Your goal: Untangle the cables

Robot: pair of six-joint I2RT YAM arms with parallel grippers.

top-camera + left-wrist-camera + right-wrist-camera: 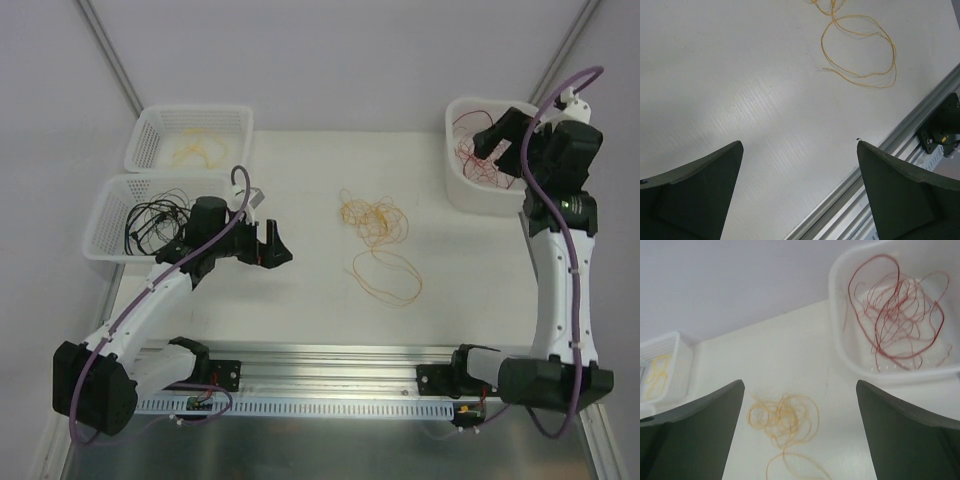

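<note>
On the surface (300, 190) yellow-orange cables (372, 218) are found tangled; the loop (386, 278) at 6 o'clock (loosest) is best pinched singly. The left gripper (278, 243) and right gripper (492, 150) are spread wide.

The table (300, 190) is white; red cables (897, 315), yellow-orange cables (372, 221), black cables (155, 216).

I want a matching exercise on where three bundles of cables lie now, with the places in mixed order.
Things:
1. red cables
2. black cables
3. orange tangle

Places:
a. on the table, near the middle
b. in the white tub at the far right
c. in the nearer left basket

Pairs: 1-b, 2-c, 3-a.
</note>
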